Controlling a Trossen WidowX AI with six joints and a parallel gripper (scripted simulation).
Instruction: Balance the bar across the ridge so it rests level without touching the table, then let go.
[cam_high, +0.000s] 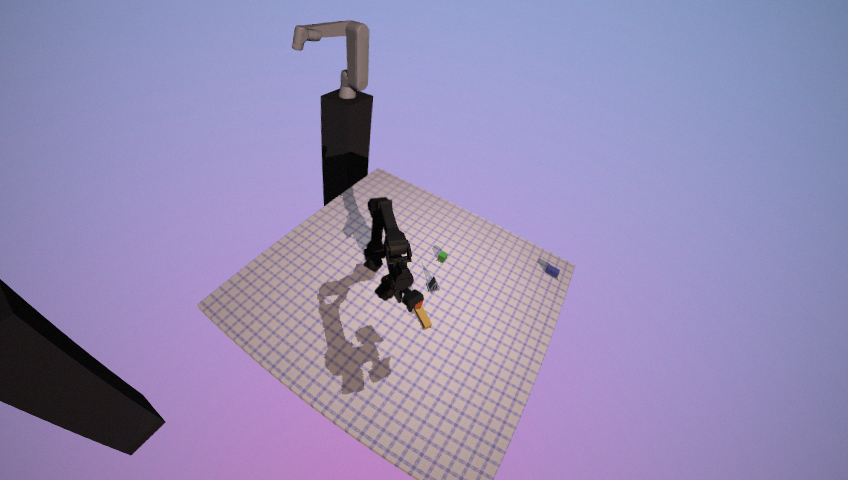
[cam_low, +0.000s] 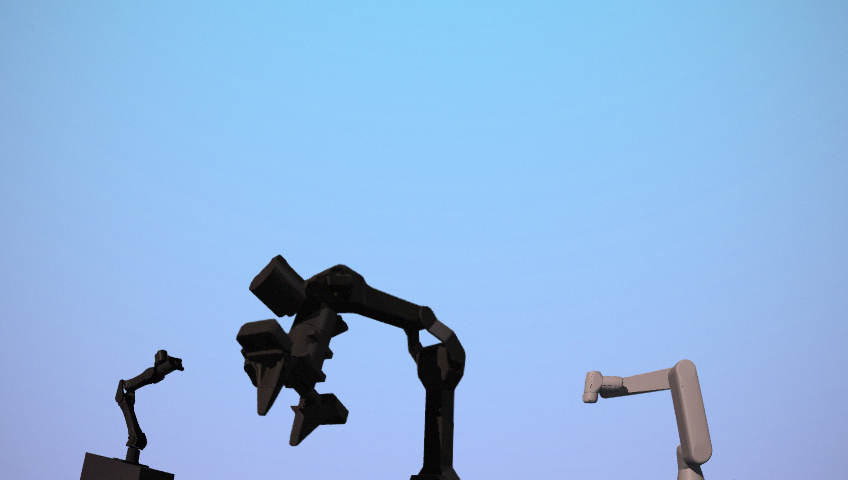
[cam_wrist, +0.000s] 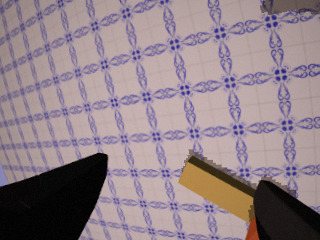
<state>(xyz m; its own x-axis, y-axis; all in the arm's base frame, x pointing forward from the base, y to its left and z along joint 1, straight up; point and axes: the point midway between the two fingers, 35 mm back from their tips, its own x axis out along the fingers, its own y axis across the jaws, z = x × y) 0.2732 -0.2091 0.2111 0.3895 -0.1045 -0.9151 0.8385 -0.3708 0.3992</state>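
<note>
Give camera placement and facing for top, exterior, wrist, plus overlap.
Top: high, off one corner, looking down at the checked mat; whole black arm shows.
Exterior: low, facing the sky; arm and open gripper in silhouette.
Wrist: behind the black fingers, looking down at the mat.
Shared: top and wrist both show the yellow flat bar with its orange end.

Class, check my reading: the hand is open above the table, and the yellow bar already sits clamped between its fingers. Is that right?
Not quite. The hand is open above the table, but the bar is not clamped: the wrist view shows it lying on the table, beside one finger, with a wide gap to the other. The rest stands.
</note>
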